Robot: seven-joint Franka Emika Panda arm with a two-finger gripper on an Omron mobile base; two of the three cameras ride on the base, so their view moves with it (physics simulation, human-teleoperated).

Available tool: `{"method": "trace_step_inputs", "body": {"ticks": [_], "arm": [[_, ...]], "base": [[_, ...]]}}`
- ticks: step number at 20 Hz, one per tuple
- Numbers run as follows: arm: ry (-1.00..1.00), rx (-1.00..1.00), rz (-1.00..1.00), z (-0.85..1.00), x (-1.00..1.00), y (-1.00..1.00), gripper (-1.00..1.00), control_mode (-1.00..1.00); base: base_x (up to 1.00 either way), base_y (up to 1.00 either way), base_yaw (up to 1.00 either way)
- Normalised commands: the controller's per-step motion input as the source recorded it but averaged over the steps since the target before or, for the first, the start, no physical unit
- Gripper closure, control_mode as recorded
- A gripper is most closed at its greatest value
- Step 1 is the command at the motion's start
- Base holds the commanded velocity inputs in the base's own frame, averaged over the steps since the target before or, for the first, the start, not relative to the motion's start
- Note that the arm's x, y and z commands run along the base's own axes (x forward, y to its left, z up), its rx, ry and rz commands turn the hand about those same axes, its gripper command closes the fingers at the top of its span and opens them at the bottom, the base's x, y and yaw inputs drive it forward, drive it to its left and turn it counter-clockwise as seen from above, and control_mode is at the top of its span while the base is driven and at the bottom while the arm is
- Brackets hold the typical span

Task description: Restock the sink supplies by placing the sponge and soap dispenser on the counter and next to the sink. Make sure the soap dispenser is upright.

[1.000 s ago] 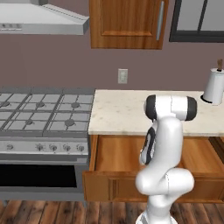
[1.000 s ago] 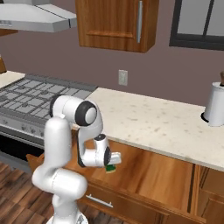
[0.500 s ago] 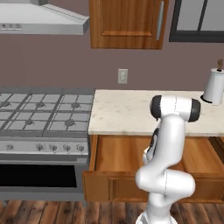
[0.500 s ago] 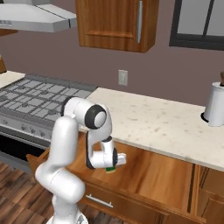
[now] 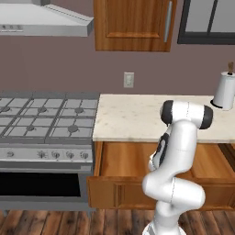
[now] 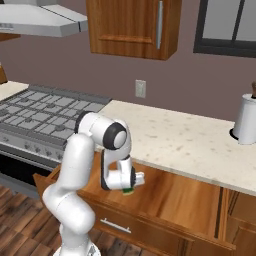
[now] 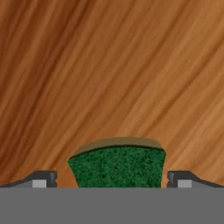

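Sponge between spread jaws, not yet gripped.
Your gripper straddles the sponge on the open drawer floor, near its front edge; closing off-centre could squeeze it out sideways.

- You're looking at a home kitchen: a gas stove is sitting left of the counter.
- A range hood is hanging above that stove.

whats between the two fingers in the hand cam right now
The green sponge sits in the gap between the open fingers, resting on the wooden drawer floor. The hand view shows a thin strip of bare wood on each side of it.
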Motion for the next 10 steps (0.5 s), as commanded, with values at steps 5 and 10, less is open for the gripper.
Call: {"method": "trace_step_inputs", "body": {"ticks": [5,10], "arm": [[0.06,0.0,0.08,-0.21,0.0,0.31,-1.0,-1.0],[0.03,0.0,0.07,-0.16,0.02,0.15,-1.0,-1.0]], "base": [[0.0,0.0,0.0],[0.0,0.0,0.0]]}}
